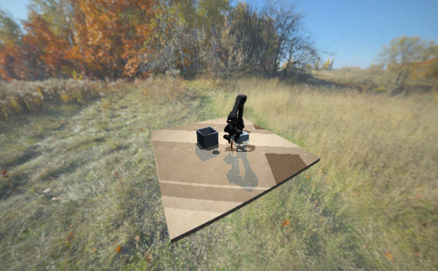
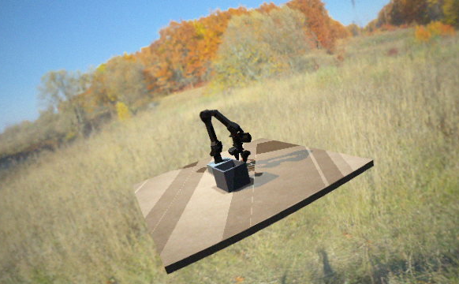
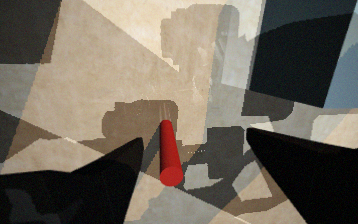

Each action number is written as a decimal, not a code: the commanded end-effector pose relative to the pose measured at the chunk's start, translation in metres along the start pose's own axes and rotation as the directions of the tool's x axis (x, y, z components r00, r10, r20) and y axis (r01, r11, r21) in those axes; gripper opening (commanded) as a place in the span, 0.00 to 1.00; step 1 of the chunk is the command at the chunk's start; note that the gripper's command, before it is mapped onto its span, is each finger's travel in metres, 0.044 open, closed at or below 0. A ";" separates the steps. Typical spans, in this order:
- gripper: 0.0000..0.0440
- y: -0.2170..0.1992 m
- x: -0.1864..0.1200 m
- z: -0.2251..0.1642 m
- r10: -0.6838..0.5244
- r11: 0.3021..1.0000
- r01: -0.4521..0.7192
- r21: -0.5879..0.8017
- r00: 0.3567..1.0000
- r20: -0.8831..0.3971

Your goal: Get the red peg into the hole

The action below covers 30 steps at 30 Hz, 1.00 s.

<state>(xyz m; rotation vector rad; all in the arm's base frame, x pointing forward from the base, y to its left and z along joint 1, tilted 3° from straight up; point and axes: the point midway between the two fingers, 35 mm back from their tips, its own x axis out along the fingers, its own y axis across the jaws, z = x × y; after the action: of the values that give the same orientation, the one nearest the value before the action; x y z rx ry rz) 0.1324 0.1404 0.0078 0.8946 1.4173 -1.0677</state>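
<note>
The red peg stands upright on the table top, outside the box. My gripper is open and points down over the peg. In the wrist view the peg shows between the two dark fingers, clearly nearer the left finger, with a gap on each side. The dark open box stands to the left of the peg in the top view. The plate and its hole at the bottom of the box are hidden. In the exterior view the peg cannot be made out.
A blue-grey block is at the arm's base, close behind the peg in the top view. The table top has brown and pale bands and carries the arm's shadows.
</note>
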 end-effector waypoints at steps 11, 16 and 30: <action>0.25 0.015 0.030 -0.008 0.028 0.999 -0.028 -0.026 1.000 0.000; 0.00 0.021 0.034 -0.014 0.044 0.998 -0.044 -0.052 0.999 -0.010; 0.00 0.040 0.006 -0.029 0.125 0.992 -0.126 -0.013 0.989 -0.078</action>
<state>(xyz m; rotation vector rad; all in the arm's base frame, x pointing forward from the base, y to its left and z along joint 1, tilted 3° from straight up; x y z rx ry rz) 0.1550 0.1726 -0.0112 0.9730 1.4119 -0.9536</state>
